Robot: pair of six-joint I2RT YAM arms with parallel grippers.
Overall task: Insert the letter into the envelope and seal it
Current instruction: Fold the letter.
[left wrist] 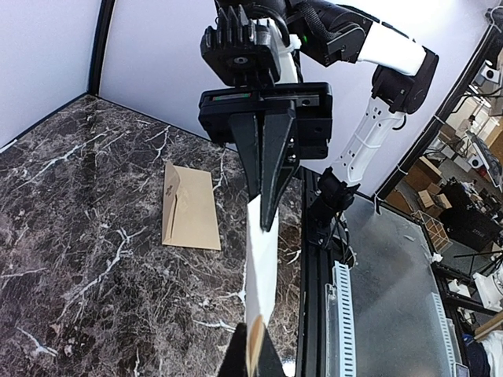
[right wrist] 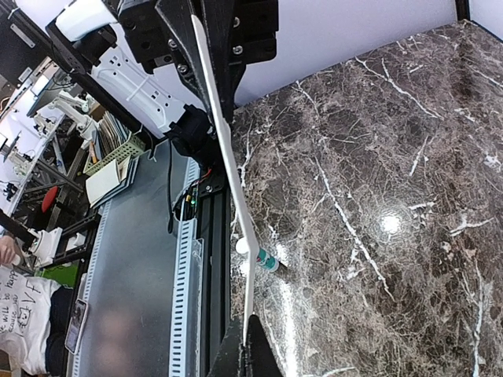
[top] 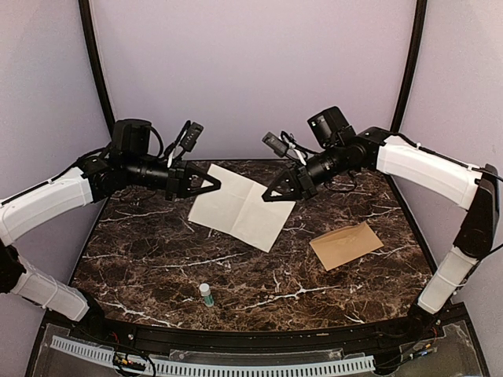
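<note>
Your letter [top: 242,206] is a cream sheet, opened out, with one crease down its middle. It is held up, slanted, over the far middle of the table [top: 157,251]. The left gripper [top: 217,185] pinches its far left corner and the right gripper [top: 267,196] pinches its right edge. Your envelope [top: 346,244], plain tan paper, lies flat and askew on the right of the table, well apart from the letter.

Seen from above the table [top: 141,259], the letter [top: 244,206] is hanging over its twelve o'clock part. The left gripper [top: 214,184] is pinching it at the sheet's ten o'clock and the right gripper [top: 271,194] at two. The envelope [top: 346,244] is lying flat at three o'clock, well apart. A small tube [top: 206,294] is sitting at seven.
</note>
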